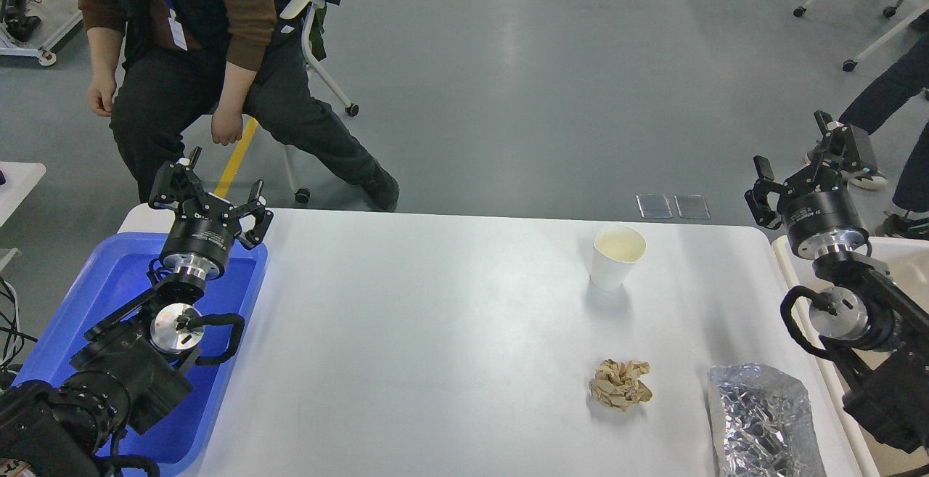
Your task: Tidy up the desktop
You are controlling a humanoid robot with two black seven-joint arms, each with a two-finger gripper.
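The white desktop (435, 332) fills the middle of the head view. On its right half stand a white paper cup (615, 255), upright and open, a crumpled brown paper ball (620, 384) and a crinkled silver foil bag (762, 419) at the front right corner. My left gripper (210, 188) is open and empty, raised over the far end of the blue tray (109, 281) at the left edge. My right gripper (802, 165) is open and empty, raised beyond the table's right edge, above the beige bin (907, 259).
A person (196, 63) sits on a wheeled chair just beyond the table's far left corner. Another person's legs (885, 99) show at the far right. Two grey floor plates (673, 206) lie behind the table.
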